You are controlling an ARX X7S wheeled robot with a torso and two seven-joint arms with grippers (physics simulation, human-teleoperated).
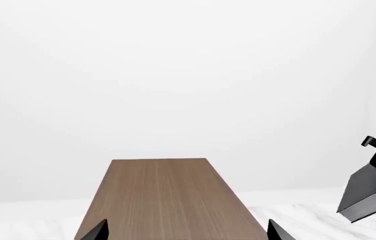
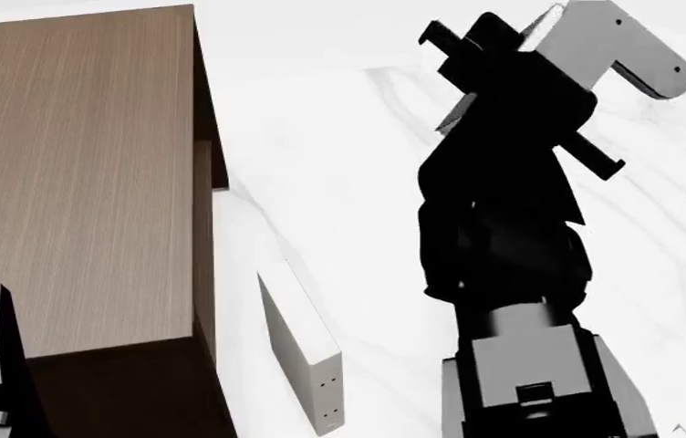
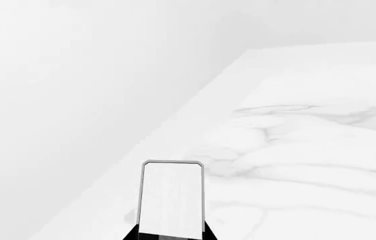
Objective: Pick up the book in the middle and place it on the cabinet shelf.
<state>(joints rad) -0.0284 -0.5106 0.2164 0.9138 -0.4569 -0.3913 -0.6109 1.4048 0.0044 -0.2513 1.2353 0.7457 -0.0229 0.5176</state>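
My right gripper (image 3: 171,233) is shut on the book (image 3: 171,199); white page edges framed by a grey cover stand up between its fingers. In the head view the book (image 2: 617,41) is held high at the upper right over the marble table, right of the cabinet shelf (image 2: 76,173), whose flat brown top fills the left side. The left wrist view shows the book (image 1: 371,195) tilted in the air, off to one side of the cabinet top (image 1: 164,200). My left gripper (image 1: 188,232) stands open above the cabinet top's near end with nothing between its fingers.
A pale off-white book (image 2: 300,351) with small dots on its spine stands on edge on the white marble table (image 2: 356,182), just right of the cabinet. My black right arm (image 2: 502,237) crosses the middle of the head view. A plain white wall lies behind.
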